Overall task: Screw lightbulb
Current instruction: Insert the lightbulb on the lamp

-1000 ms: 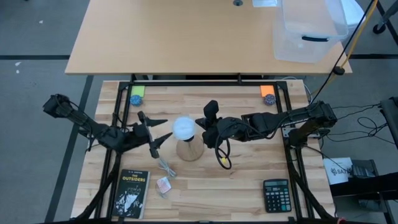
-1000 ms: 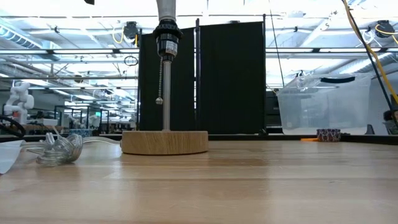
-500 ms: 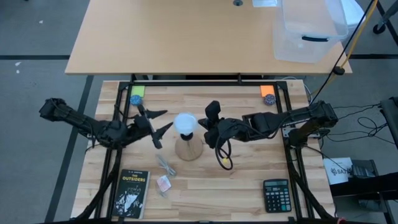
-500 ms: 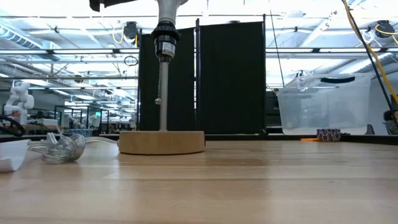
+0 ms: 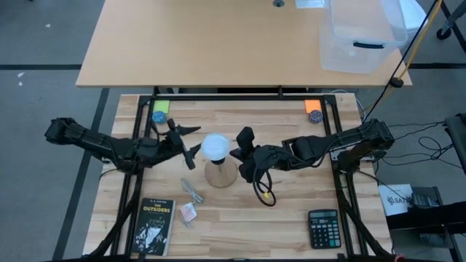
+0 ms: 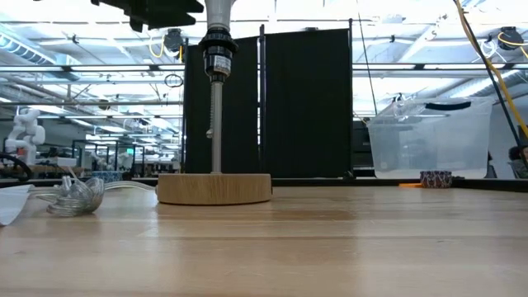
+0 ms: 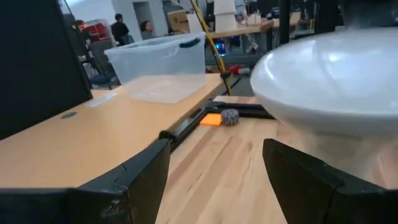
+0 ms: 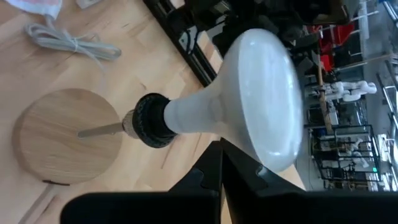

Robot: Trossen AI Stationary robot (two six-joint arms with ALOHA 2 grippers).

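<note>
On the wooden table point(image 5: 291, 218), the lightbulb point(image 5: 214, 148) is flanked — left gripper point(image 5: 191, 143) spread wide at nine o'clock, right gripper point(image 5: 237, 154) closed, empty, at three; a book point(image 5: 153, 225) lies at seven.

White frosted lightbulb point(image 5: 214, 147) seated upright in its socket.
Its wide round globe faces up and narrows to a pale neck entering the black socket point(image 8: 149, 120) of the wooden stand point(image 5: 222, 175), mid-table.
</note>
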